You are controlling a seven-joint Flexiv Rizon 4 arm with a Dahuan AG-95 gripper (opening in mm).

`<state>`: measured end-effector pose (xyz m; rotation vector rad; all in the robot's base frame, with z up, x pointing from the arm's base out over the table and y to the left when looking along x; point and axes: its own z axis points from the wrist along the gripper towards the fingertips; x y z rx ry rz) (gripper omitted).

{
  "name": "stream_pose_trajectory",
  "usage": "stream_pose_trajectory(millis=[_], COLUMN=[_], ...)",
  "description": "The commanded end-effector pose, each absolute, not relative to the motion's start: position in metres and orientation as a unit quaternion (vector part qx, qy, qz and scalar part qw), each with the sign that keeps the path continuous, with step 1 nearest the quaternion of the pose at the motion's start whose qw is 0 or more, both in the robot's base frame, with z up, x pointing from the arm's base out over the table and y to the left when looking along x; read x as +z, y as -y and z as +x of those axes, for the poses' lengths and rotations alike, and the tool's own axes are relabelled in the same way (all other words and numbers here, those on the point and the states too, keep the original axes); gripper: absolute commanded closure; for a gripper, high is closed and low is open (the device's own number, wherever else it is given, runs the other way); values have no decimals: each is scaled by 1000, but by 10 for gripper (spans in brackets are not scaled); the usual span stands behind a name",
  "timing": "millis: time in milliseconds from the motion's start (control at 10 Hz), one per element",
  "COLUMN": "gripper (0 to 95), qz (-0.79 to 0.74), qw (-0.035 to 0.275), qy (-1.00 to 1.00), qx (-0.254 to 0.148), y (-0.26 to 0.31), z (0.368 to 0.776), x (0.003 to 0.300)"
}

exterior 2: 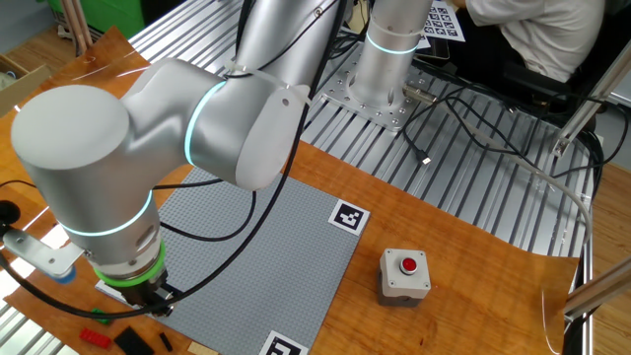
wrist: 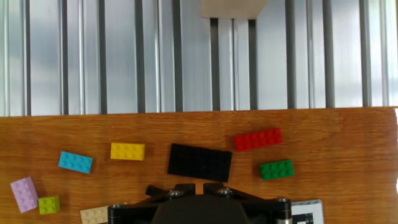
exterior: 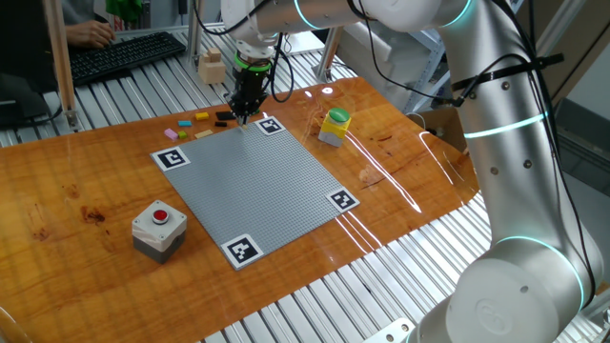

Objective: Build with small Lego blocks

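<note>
A silver robot arm reaches across a wooden bench point(exterior: 400, 152) to the far edge of a grey studded baseplate point(exterior: 257, 181) that has a black-and-white marker at each corner. Its gripper point(exterior: 245, 114) hangs low over the far side of the plate, pointing down. The jaws are nearly closed.

The small Lego blocks lie loose on the bench just beyond the plate's far edge. In the hand view, a flat black brick point(wrist: 199, 162) sits directly ahead of the gripper. To its right are a red brick point(wrist: 258, 139) and, nearer, a green brick point(wrist: 277, 169). To its left are a yellow brick point(wrist: 127, 151) and a blue brick point(wrist: 75, 162). Further left lie a pink brick point(wrist: 24, 193) and a small lime brick point(wrist: 49, 205), close together. A tan brick point(wrist: 94, 215) shows at the bottom edge.

A pale wooden block point(exterior: 211, 68) stands on the metal slats beyond the bench. A yellow container with a green top point(exterior: 335, 126) stands right of the plate. A grey box with a red button point(exterior: 159, 230) sits near the plate's left corner.
</note>
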<state>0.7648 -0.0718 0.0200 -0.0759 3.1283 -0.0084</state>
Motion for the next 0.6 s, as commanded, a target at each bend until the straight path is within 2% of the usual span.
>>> stream_pose_trajectory(millis=[100, 600], gripper=[950, 950], qz=[-23, -12], qw=[7, 8], qy=[-1000, -1000], qx=[-2, 4], y=[72, 71], z=[764, 763], x=[20, 14])
